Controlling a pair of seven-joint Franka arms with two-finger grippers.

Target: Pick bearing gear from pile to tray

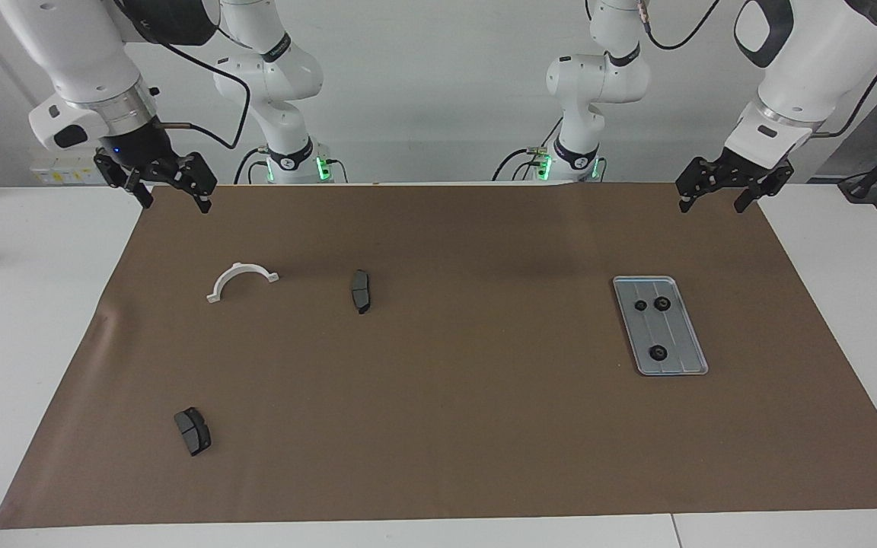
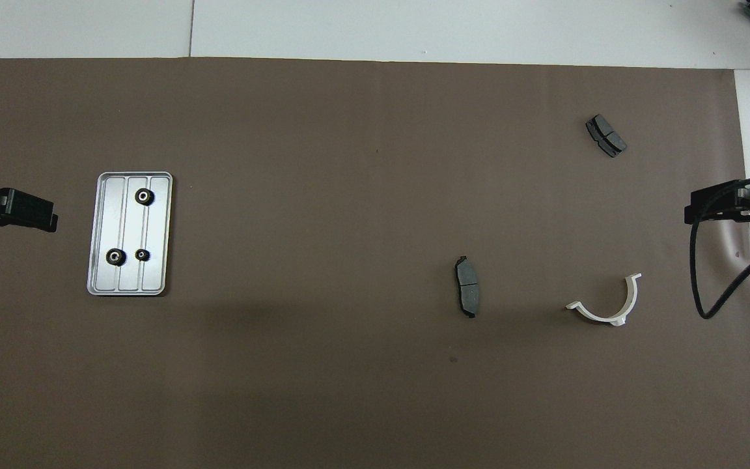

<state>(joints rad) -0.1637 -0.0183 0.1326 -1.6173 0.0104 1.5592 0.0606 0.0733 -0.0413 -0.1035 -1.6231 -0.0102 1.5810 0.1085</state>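
Both pincers hang empty with fingers apart — the left pincer (image 1: 729, 190) at the tray's (image 1: 682, 358) twelve o'clock in the facing view, the right pincer (image 1: 172, 190) above the mat's edge — likely because three bearing gears (image 1: 658, 352) already sit in the tray.

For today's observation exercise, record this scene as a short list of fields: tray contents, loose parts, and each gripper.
tray: at the left arm's end, holding three black rings
white bracket: on the mat, right arm's end
brake pads: one beside the bracket, one farther from the robots
left gripper: open, raised, empty
right gripper: open, raised, empty
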